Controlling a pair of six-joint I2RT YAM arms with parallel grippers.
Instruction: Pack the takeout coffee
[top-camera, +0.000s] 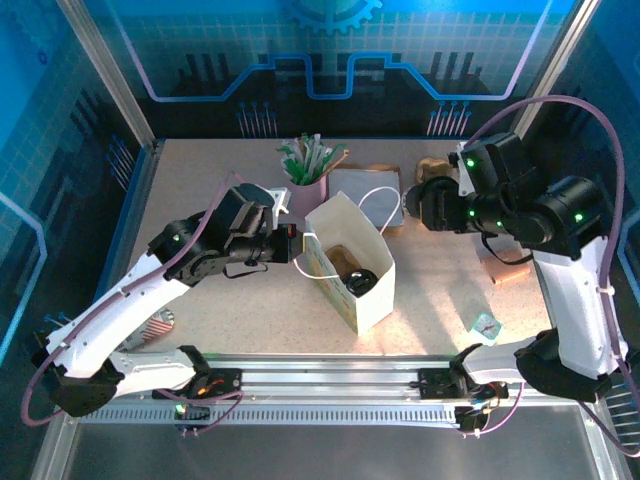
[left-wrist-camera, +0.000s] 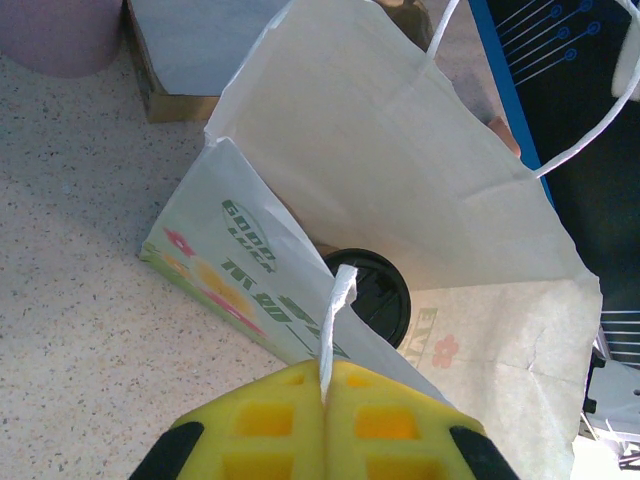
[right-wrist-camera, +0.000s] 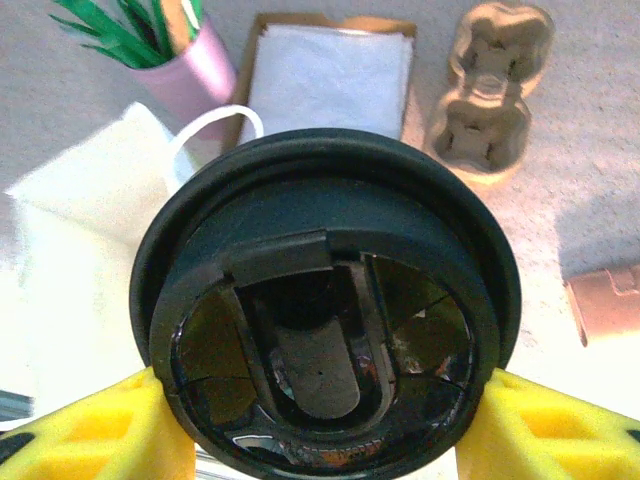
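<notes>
In right claw (right-wrist-camera: 320, 432): black lid (right-wrist-camera: 320, 250), clamped between fingers; left claw (left-wrist-camera: 326, 400) pinched shut on paper bag handle (left-wrist-camera: 338, 310).

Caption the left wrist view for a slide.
Left end effector pinches the white handle of the open paper bag, a black lid showing inside.

Speckled beige tabletop (top-camera: 262, 312) — ringed by blue-lit panels (top-camera: 450, 40) with circuit-style graphics.

Green print on the bag (left-wrist-camera: 400, 150) seems to start "Good" on its outer side. Beside the bag's pink flower (left-wrist-camera: 445, 350): "EV". The rest is unreadable.
</notes>
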